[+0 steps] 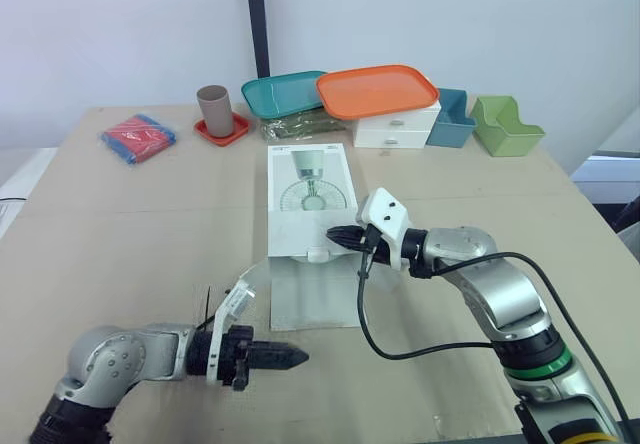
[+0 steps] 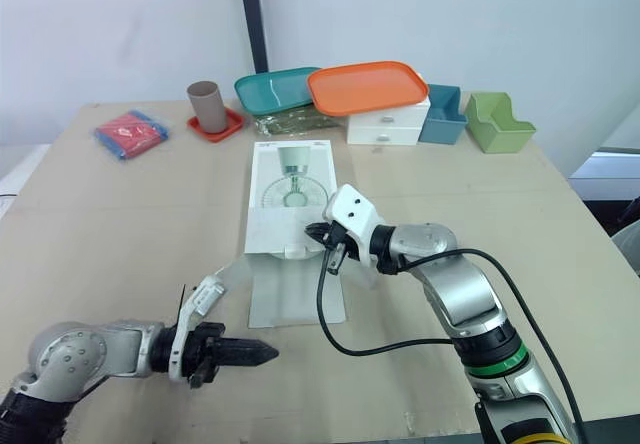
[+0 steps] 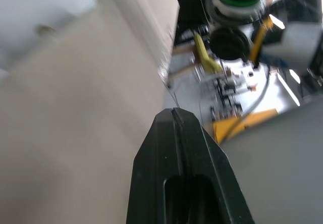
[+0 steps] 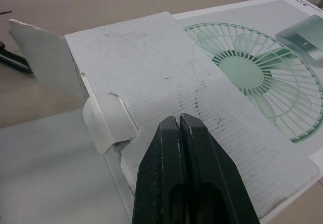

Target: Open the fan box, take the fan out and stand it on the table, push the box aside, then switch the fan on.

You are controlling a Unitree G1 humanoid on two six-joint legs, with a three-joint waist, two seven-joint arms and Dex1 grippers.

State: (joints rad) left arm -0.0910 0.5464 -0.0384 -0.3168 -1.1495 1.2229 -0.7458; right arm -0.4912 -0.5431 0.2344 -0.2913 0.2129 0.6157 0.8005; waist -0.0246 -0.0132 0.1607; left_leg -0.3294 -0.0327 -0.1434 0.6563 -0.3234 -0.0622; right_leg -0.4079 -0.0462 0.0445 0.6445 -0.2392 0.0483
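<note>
The white fan box (image 1: 308, 192), printed with a green fan picture, lies flat in the middle of the table. Its near-end lid (image 1: 315, 299) is folded out flat on the table towards me, and a small side flap (image 1: 252, 276) sticks out at the left. My right gripper (image 1: 334, 235) is shut, its tips resting on the box top at the near right edge; in the right wrist view the shut fingers (image 4: 179, 133) point over the box top (image 4: 242, 82) beside the tuck tab (image 4: 108, 125). My left gripper (image 1: 300, 357) is shut and empty, low over the table in front of the lid's left corner.
Along the back stand a brown cup (image 1: 213, 110) on a red coaster, a teal tray (image 1: 283, 92), an orange tray (image 1: 377, 90) on white drawers, a blue bin (image 1: 452, 118) and a green bin (image 1: 505, 125). A red and blue packet (image 1: 138, 137) lies back left.
</note>
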